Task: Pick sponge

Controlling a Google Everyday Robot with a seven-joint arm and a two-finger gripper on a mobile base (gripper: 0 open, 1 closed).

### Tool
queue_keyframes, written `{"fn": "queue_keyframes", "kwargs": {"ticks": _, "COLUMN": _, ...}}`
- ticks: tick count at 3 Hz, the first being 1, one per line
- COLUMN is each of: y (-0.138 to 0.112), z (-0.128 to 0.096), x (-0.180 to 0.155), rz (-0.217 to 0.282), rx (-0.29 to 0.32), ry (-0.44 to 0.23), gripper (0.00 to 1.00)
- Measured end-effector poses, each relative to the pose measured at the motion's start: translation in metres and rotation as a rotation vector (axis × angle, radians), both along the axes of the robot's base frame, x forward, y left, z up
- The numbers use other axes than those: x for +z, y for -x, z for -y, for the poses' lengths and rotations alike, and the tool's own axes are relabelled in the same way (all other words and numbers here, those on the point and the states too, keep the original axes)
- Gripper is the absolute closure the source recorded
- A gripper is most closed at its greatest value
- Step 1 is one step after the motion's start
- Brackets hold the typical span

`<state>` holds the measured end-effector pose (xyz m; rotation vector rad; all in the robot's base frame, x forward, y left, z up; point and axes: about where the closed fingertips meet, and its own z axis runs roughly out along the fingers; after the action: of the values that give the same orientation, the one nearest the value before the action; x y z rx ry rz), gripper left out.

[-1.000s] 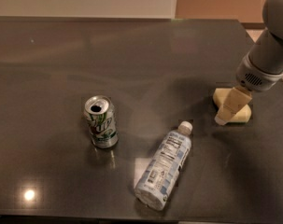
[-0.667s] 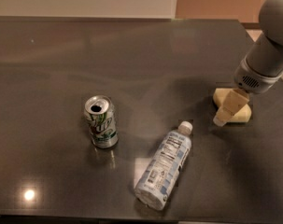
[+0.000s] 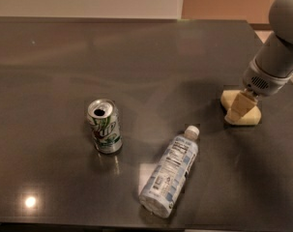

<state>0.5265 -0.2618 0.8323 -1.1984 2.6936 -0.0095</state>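
Note:
The sponge (image 3: 229, 99) is a small pale yellow foam block lying flat on the dark table (image 3: 151, 62) at the right. My gripper (image 3: 236, 113) comes down from the grey arm (image 3: 276, 57) at the upper right and sits right on the sponge, covering its middle. The sponge rests on the table.
An open green and white soda can (image 3: 104, 125) stands upright left of centre. A clear water bottle (image 3: 170, 170) with a white cap lies on its side near the front, cap pointing towards the sponge. The table's right edge is close behind the arm.
The arm has shifted only slightly over the sponge. The sponge, can and bottle have not moved.

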Motion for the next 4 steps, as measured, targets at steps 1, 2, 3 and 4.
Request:
{"fn": "queue_keyframes", "kwargs": {"ticks": 1, "y": 0.000, "z": 0.000, "x": 0.005, "rz": -0.009, "rx": 0.004, "ry": -0.014, "gripper": 0.64}}
{"fn": "queue_keyframes", "kwargs": {"ticks": 2, "y": 0.003, "z": -0.007, "x": 0.023, "rz": 0.001, "rx": 0.038, "ry": -0.040, "gripper": 0.87}}
{"fn": "queue_keyframes", "kwargs": {"ticks": 3, "y": 0.006, "z": -0.015, "x": 0.051, "rz": 0.022, "rx": 0.090, "ry": -0.064, "gripper": 1.00}}
{"fn": "queue_keyframes", "kwargs": {"ticks": 4, "y": 0.007, "z": -0.024, "x": 0.078, "rz": 0.044, "rx": 0.143, "ry": -0.095, "gripper": 1.00}}
